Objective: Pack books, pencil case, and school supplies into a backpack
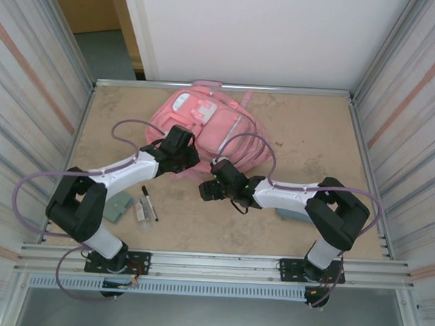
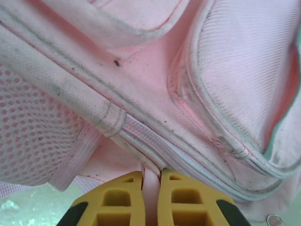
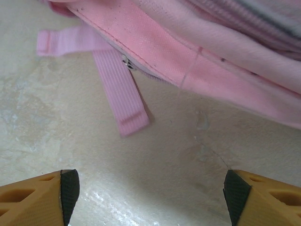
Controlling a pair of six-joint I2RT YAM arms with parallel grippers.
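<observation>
Left end effector clamps a backpack fold, mostly hidden between fingers

Tan board table, scuffed, a few dark marks. Aluminium rail along the near edge, slotted strip just below it, thin metal edging on the other three sides. Ribbed pale side walls, left and right, each with orange stripes. White panel at back. Gap at top left: brown wood, grey-blue floor. Light even, soft shadows.
</observation>
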